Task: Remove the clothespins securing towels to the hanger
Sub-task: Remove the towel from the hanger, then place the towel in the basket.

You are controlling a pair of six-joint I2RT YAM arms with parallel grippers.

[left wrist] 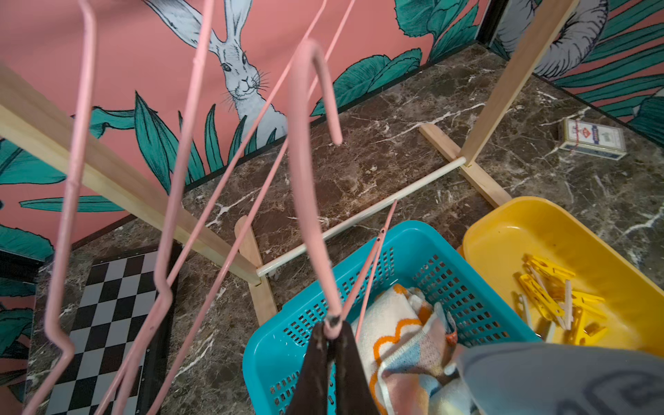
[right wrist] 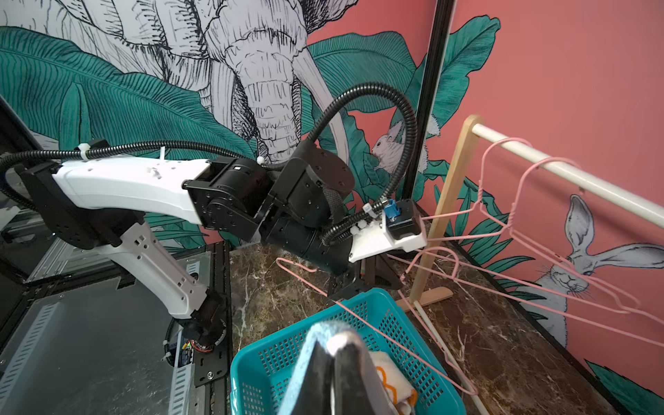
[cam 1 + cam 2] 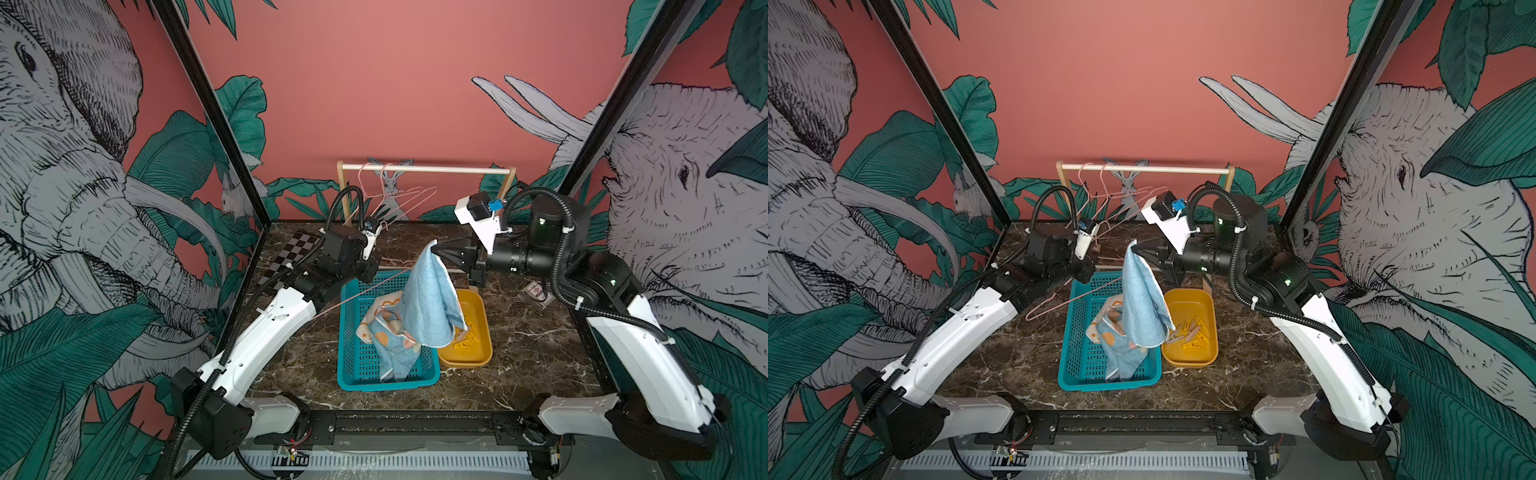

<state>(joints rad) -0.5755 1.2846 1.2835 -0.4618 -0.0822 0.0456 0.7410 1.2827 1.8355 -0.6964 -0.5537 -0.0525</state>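
Clothespins (image 1: 549, 298) — in yellow tray (image 1: 539, 237) | left end effector (image 1: 332, 328) clenched on hanger (image 1: 309, 179) | right end effector (image 3: 436, 250) — grasping blue towel (image 3: 428, 307)

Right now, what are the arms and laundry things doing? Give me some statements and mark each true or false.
1. The right gripper pinches a light blue towel above the teal basket. True.
2. The pegs lie in the teal basket. False: the clothespins lie in the yellow tray.
3. The left gripper is shut on a pink wire hanger. True.
4. The wooden rack is bare. False: its rail carries two more pink hangers.
5. A white towel with orange swirls lies in the basket. True.
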